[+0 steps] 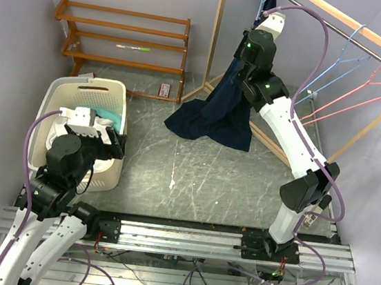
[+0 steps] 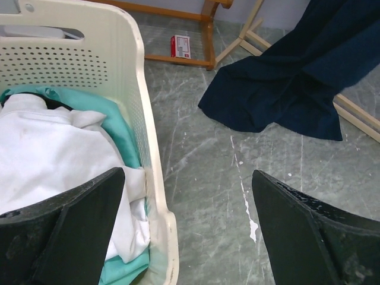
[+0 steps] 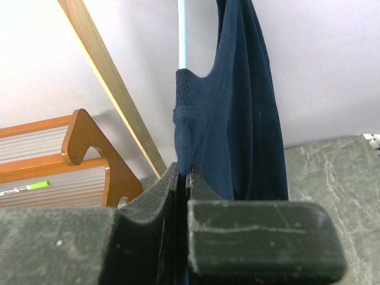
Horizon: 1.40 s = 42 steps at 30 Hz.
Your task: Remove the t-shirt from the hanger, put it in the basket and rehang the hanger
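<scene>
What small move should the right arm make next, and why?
Probably ease the right gripper down and sideways to slip the collar off. Its jaws are shut on the neckline of the navy t-shirt, the light blue hanger rises out of that collar, and the hem rests on the floor.

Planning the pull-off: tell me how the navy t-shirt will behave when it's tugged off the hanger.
Probably floppy: the t-shirt hangs in folds and its hem pools on the floor. Likely light, since the right gripper pinches just a bit of collar. It may snag: the collar bunches around the hanger.
</scene>
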Available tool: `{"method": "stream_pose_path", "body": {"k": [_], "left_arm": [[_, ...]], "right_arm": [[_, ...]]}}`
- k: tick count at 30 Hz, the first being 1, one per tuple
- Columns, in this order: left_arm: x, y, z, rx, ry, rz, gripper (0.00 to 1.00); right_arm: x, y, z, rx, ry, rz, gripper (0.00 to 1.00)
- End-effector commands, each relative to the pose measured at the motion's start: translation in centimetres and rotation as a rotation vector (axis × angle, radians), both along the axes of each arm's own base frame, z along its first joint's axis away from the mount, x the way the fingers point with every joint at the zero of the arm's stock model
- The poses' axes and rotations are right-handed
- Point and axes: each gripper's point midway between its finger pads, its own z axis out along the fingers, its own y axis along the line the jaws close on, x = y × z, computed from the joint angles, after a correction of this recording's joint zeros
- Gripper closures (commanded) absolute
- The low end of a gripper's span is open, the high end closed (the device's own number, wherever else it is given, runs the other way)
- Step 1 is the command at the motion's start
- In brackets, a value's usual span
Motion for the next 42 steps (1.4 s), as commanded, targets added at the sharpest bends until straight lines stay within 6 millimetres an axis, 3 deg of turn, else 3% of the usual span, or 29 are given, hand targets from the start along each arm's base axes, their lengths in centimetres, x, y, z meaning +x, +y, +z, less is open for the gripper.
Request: {"method": "stream_pose_path", "body": {"k": [1, 5, 10, 21, 27, 35, 42], "left_arm": [[0.1, -0.9, 1.1, -0.010, -0.047, -0.057, 0.00], [-0.4, -1.1, 1.6, -0.017, -0.082, -0.081, 0.01], [-0.6, -1.5, 1.8, -0.019, -0.100, -0.107, 0.03], [-0.7, -1.6, 2.0, -0.021, -0.106, -0.112, 0.00], [-0.9, -2.2, 2.3, -0.028, -0.125, -0.151, 0.00], [-1.1, -2.8, 2.6, -0.030, -0.135, -0.187, 0.00], [-2.1, -4.1, 3.7, -0.041, -0.193, -0.281, 0.00]], "right_arm": [[-1.6, -1.4, 4.1, 0.014, -0.119, 0.013, 1.00], [-3.2, -1.7, 7.9, 0.022, -0.232, 0.051, 1.00], [-4.3, -2.3, 10.9, 0.011, -0.306, 0.056, 1.00], [-6.6, -2.5, 11.9, 0.043, -0.315, 0.119, 1.00], [-10.0, -0.3, 7.7, 0.100, -0.169, 0.317, 1.00], [-17.8, 2.4, 2.3, 0.128, -0.024, 0.638, 1.00], [-26.2, 4.7, -0.1, 0.107, 0.092, 1.006, 1.00]]}}
